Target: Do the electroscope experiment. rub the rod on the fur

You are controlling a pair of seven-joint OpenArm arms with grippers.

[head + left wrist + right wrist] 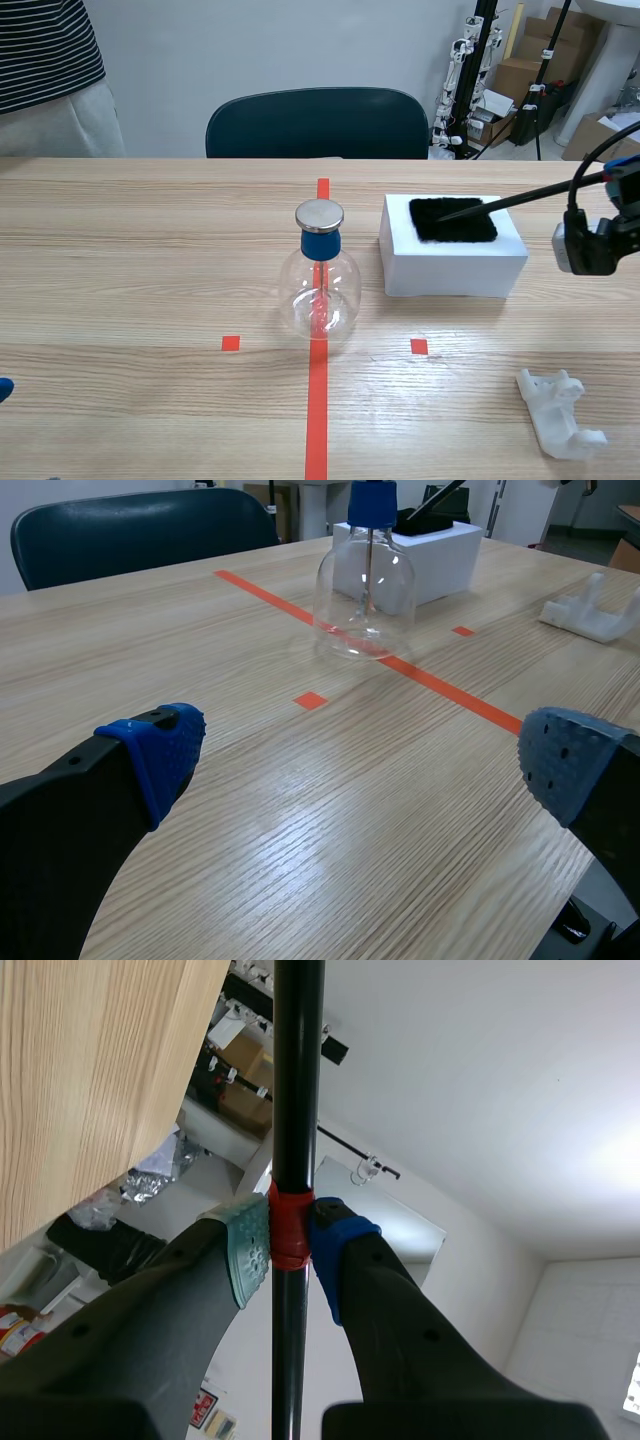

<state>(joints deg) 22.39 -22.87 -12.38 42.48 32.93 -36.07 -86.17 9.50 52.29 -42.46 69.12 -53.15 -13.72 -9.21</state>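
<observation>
black rod was clenched in the right gripper, its grey-green pad and blue pad pressed on either side of a red tape band wound around the shaft. in the scene the rod ran from the far right, slanting down and leftward, and its tip lay on the black fur patch; firm contact could not be confirmed. fur patch sat on top of a white block, right of centre on the wooden table.

electroscope flask: clear glass, round-bodied, upright on the red centre line, just left of the white block and not touching it. blue stopper in the neck, flat metal disc on top, thin stem visible inside the glass.

left gripper was released, blue pads wide apart, nothing between them, low over the table at the near left, well apart from the flask.

white plastic holder lay at the near right. dark chair stood at the far side of the table; a person in a striped top stood at the far left.
</observation>
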